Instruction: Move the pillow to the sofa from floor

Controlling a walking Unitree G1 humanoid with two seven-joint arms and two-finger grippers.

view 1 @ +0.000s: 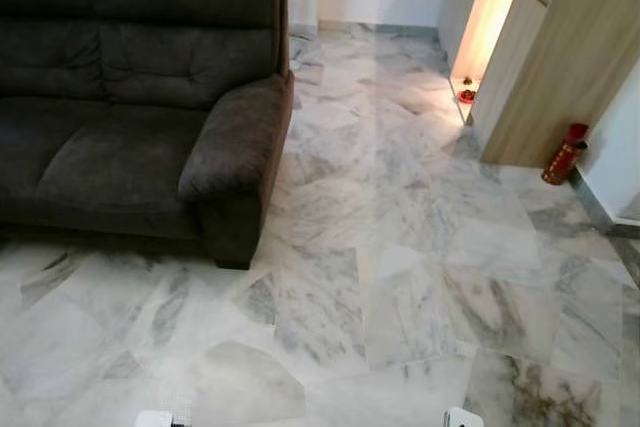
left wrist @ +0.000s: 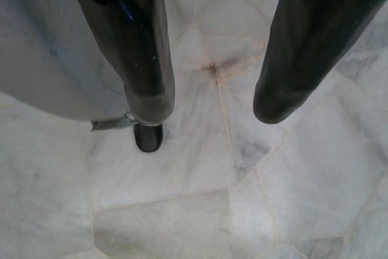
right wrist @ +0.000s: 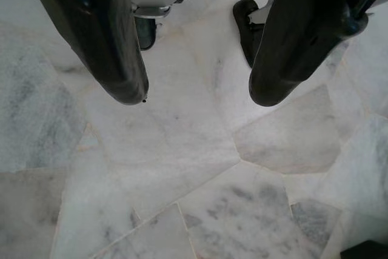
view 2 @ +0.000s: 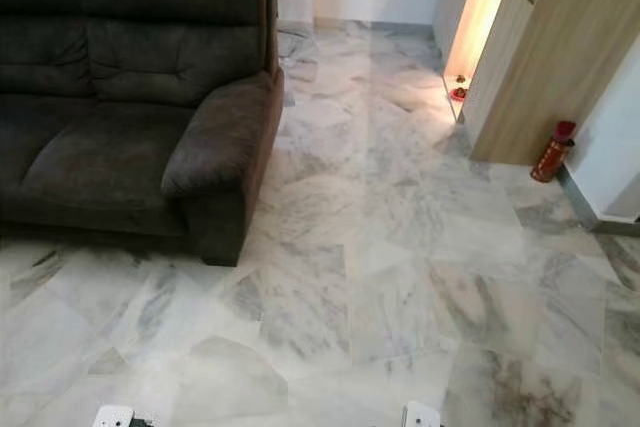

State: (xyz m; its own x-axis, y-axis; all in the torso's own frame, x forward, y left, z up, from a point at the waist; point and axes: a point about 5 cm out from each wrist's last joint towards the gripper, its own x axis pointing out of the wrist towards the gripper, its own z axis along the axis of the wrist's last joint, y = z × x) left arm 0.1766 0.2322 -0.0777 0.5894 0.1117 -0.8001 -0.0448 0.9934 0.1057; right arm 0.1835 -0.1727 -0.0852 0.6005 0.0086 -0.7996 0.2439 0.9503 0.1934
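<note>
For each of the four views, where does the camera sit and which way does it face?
Left eye, on the head: forward and down at the sofa and marble floor.
Right eye: the same scene, including the red extinguisher.
Left wrist: down along the open left gripper at the floor.
Right wrist: down along the open right gripper.
Both wrist views share the marble floor.

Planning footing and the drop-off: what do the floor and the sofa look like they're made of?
Floor: looks like polished marble laid in irregular pieces, white with grey veining, thin joints and a soft sheen from the lit niche.
Sofa: dark grey-brown upholstery, seemingly plush suede-like fabric or microfibre; matte, with a slightly mottled nap and tufted back cushions. Exact fibre cannot be told.
</note>
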